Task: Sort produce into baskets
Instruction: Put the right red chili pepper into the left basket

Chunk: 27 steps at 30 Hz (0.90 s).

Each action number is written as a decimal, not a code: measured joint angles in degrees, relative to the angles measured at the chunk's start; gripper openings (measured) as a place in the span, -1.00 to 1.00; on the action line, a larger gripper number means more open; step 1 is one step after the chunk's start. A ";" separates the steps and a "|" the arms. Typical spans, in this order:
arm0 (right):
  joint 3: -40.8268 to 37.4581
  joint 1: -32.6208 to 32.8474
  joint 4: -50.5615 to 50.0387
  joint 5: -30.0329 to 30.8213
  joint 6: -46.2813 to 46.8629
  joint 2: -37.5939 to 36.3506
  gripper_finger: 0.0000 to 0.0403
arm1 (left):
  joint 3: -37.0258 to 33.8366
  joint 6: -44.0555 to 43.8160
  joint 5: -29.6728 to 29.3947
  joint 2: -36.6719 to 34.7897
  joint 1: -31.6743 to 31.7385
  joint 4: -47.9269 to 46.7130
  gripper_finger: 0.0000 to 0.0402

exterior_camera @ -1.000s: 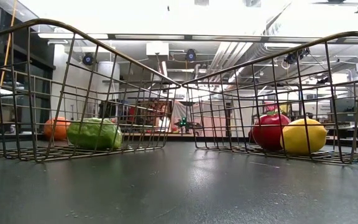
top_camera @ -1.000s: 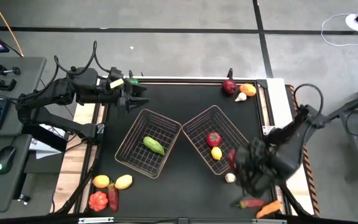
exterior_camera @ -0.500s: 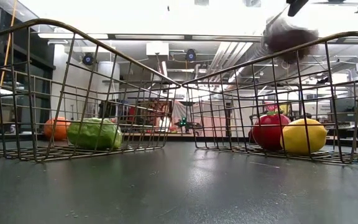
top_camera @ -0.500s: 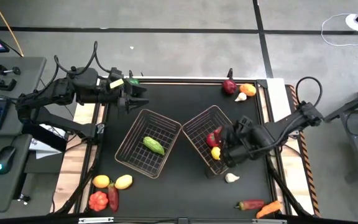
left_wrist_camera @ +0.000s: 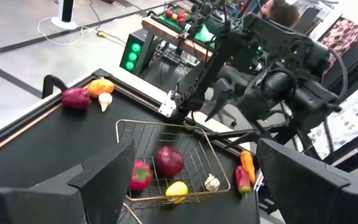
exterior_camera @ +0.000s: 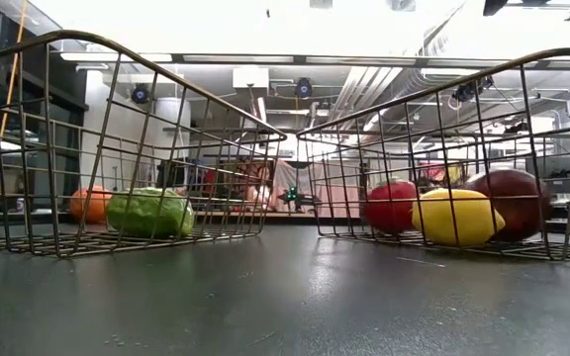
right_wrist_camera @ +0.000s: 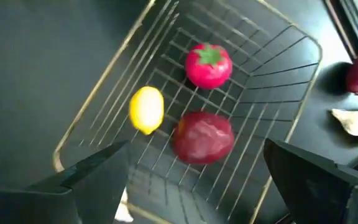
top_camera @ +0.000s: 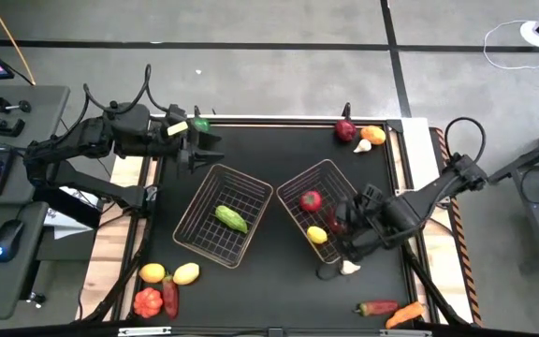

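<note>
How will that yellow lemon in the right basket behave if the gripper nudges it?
The lemon looks smooth and oval, so it would probably roll or slide on the wire floor of the basket. It lies close beside the dark red fruit, so a push that way would likely bump it. It looks like a toy, probably light.

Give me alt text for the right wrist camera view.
A wire basket on a dark table holds a red tomato, a yellow lemon and a dark red fruit, seen between the open right gripper. More produce lies outside the basket.
</note>
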 joint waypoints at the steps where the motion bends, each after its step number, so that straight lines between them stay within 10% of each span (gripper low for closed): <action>1: 0.00 0.62 -0.02 0.01 0.43 0.00 0.78 | 0.00 0.30 -0.02 0.00 0.00 0.00 0.62; 14: 0.00 2.35 -0.42 0.82 7.38 0.00 0.79 | 0.02 1.32 -0.76 0.00 0.00 0.26 0.62; 27: -7.32 14.71 15.25 -25.79 14.44 0.29 0.79 | 0.02 1.26 -0.76 0.00 0.00 0.28 0.62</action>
